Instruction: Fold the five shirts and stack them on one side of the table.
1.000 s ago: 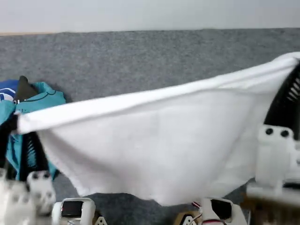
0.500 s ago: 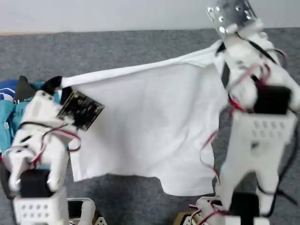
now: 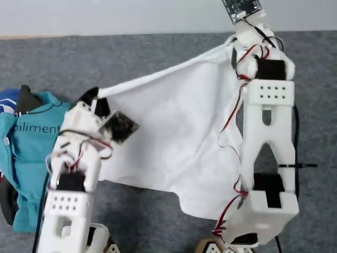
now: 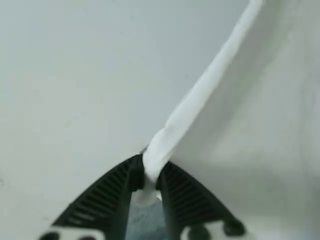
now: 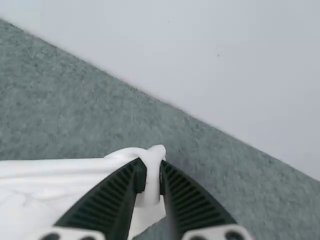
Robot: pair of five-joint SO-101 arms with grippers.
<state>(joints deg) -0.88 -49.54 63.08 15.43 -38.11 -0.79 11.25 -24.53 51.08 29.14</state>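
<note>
My left gripper [image 4: 148,175] is clamped on one upper corner of the white shirt [image 3: 174,132] and my right gripper [image 5: 152,172] pinches the other. The cloth is spread between them over the grey mat [image 3: 131,58], and my arms hide parts of its side edges. Beside the white shirt, on my left arm's side, a teal shirt [image 3: 31,142] lies heaped with darker clothes [image 3: 25,99], cut off at the edge; I cannot count the pieces.

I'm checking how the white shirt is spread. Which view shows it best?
The high view: most of the white shirt shows, stretched taut along its held edge. The left wrist view shows a bunched edge in the left gripper, the right wrist view a corner in the right gripper.
</note>
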